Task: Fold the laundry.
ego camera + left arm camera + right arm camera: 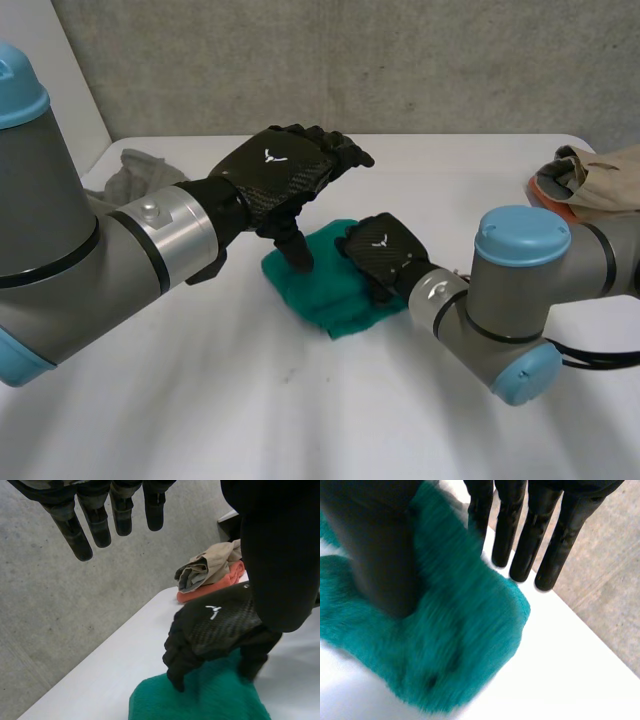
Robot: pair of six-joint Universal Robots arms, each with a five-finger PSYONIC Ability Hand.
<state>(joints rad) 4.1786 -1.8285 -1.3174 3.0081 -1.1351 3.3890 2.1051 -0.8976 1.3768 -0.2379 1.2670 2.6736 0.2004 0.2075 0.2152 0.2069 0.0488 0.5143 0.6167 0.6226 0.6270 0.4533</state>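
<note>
A folded green towel (pixel 335 295) lies mid-table. My left hand (pixel 280 170) hovers over its left part, open, fingers straight and spread, the thumb pointing down to the cloth. In the left wrist view those fingers (pixel 95 525) hang in the air against the grey concrete. My right hand (pixel 385 250) rests on the towel's right part, palm down. Seen from the left wrist, the right hand (pixel 215 625) touches the green towel (pixel 200 697) with its fingertips. In the right wrist view its fingers (pixel 520 535) are straight and reach past the edge of the towel (pixel 460 645), the thumb pressing on the pile.
A beige garment on an orange one (pixel 590 180) lies piled at the table's right edge, also in the left wrist view (pixel 210 570). A pale grey cloth (pixel 135 175) is bunched at the back left. The white table (pixel 300 410) is bare in front.
</note>
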